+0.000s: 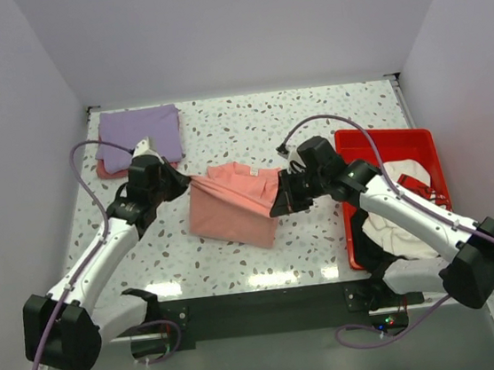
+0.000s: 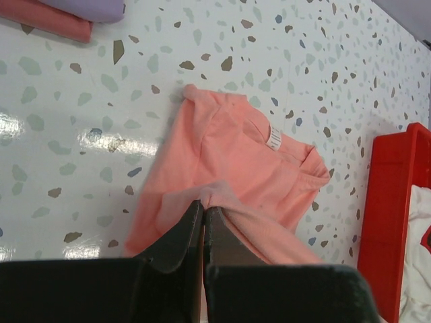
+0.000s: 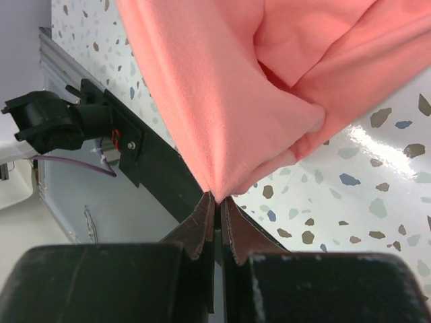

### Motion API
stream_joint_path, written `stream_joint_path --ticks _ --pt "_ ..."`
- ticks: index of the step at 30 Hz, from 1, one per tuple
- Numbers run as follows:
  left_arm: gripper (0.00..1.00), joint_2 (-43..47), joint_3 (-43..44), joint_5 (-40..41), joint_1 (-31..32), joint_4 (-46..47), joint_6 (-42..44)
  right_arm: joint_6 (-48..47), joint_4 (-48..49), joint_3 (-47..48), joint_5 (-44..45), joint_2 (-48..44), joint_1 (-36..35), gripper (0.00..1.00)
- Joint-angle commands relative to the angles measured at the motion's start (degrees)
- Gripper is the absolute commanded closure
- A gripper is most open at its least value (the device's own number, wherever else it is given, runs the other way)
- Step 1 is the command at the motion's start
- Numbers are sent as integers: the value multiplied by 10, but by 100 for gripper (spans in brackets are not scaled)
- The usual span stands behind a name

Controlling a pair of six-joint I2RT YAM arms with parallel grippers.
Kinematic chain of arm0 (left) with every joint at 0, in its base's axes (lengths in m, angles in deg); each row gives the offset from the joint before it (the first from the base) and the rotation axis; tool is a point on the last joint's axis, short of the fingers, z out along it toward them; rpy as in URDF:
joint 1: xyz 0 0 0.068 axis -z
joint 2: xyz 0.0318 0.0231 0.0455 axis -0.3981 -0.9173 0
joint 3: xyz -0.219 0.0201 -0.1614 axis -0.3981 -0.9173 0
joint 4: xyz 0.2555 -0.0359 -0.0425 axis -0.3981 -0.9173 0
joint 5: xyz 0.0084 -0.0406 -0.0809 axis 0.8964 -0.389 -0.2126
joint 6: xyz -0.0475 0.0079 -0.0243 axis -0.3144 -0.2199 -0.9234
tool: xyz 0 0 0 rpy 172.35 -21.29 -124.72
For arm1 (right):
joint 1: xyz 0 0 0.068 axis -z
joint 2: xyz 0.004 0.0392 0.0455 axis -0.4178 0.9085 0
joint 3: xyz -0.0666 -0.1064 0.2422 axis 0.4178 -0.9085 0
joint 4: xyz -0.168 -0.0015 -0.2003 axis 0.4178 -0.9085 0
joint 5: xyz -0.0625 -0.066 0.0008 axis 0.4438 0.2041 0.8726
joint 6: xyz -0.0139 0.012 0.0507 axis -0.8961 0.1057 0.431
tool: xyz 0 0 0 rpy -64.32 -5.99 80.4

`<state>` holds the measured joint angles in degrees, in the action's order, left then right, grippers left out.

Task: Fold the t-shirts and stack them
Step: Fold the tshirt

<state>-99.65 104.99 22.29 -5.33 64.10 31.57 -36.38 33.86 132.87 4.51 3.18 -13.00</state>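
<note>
As I read the speckled table (image 1: 311, 120) from above, the salmon-pink t-shirt (image 1: 232, 209) spans its middle between both arms.
Folded lavender t-shirt (image 1: 140, 130) lies at the far-left corner; the left gripper (image 2: 203, 207) pinches the salmon shirt's left edge, the right gripper (image 3: 217, 199) its right edge.

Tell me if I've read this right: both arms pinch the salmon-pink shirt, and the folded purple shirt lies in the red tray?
Nearly. The left gripper and right gripper do pinch the salmon-pink shirt, but the folded purple shirt lies on the table, far left, not in the red tray; see the top view.
</note>
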Motion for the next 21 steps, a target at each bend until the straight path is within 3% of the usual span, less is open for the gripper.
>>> stream_joint_path --ticks 1,10,21 --pt "100 -33 39 57 -11 67 31 -14 -39 19 -11 16 13 100" --pt "100 -135 71 48 -11 102 37 -10 3 25 21 41 57 100" --pt "100 -265 145 66 -11 101 51 -7 49 89 11 143 111 100"
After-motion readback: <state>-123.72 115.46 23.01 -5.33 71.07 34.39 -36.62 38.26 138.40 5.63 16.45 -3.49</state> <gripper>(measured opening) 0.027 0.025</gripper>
